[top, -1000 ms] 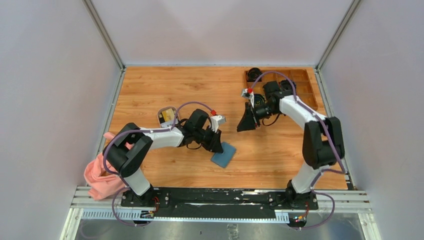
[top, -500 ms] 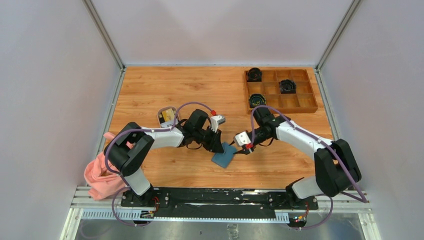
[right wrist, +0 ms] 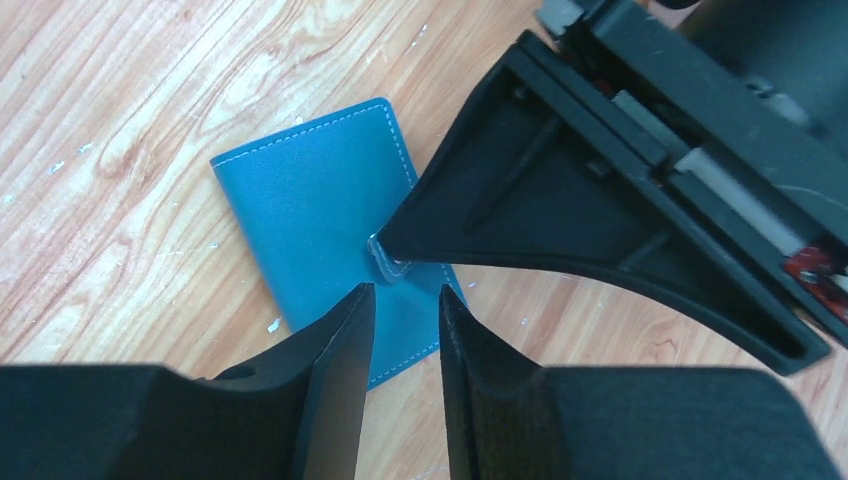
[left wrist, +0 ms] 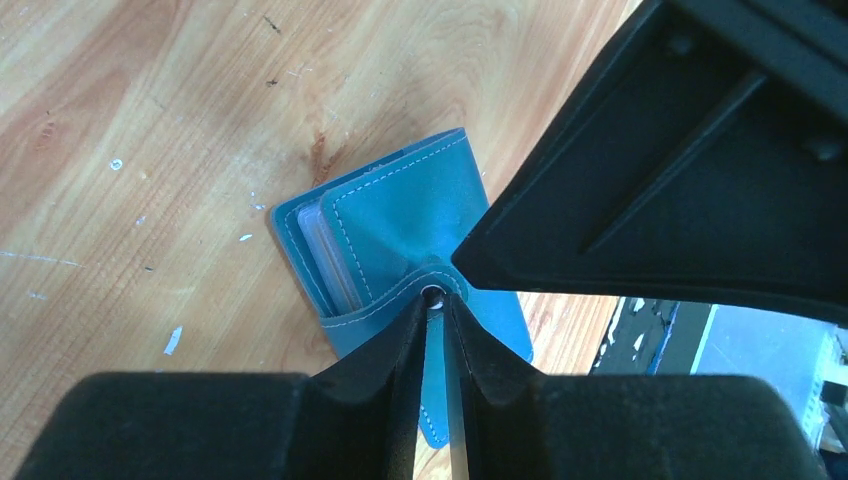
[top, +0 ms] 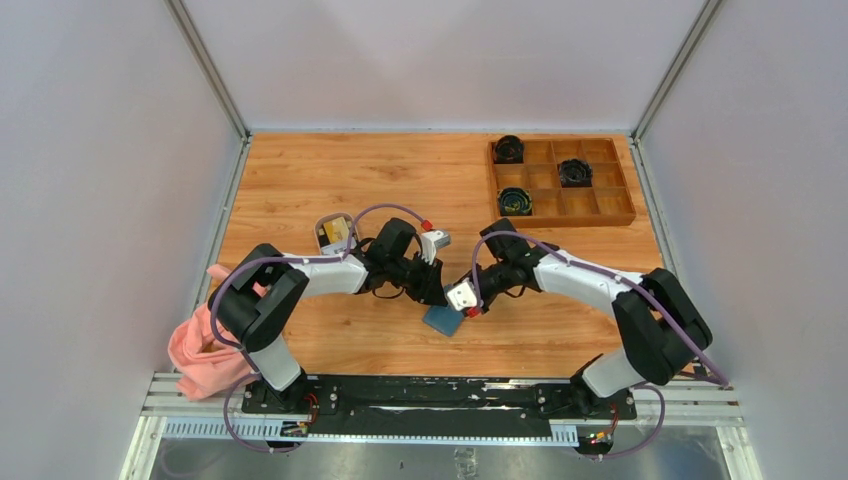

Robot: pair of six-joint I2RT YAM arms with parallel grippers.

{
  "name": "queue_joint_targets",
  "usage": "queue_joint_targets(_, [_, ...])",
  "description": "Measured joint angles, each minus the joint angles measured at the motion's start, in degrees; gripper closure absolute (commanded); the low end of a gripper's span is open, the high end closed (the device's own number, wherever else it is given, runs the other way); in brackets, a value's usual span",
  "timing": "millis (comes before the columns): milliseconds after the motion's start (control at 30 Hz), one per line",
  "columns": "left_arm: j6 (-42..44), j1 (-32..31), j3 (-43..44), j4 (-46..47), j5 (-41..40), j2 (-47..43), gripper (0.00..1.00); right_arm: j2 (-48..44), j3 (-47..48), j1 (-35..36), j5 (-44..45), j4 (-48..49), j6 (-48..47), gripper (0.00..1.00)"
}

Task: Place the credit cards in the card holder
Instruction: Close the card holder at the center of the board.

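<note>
The card holder lay on the counter toward the near middle, between the two pincers. The left pincer was pressed together on the holder's flap at the snap button, holding that flap raised off the body. Greyish clear pockets showed at the opened edge. The right pincer stood just over the holder, close beside the left one. Its fingers were slightly spread, with nothing between them. Whether they touched the holder could not be told. The credit cards lay in a small white dish just beyond the left forearm, apart from the holder.
</note>
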Motion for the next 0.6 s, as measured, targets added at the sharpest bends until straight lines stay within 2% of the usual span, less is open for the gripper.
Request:
queue_joint_targets(433, [0.0, 0.22, 0.0, 0.17, 0.63, 0.24, 0.8, 2.43, -1.18, 3.26, 5.05, 3.08, 0.07, 0.74])
queue_joint_targets(600, [0.0, 0.33, -0.02, 0.2, 0.81, 0.24, 0.8, 2.36, -1.64, 3.85, 5.62, 4.0, 0.2, 0.82])
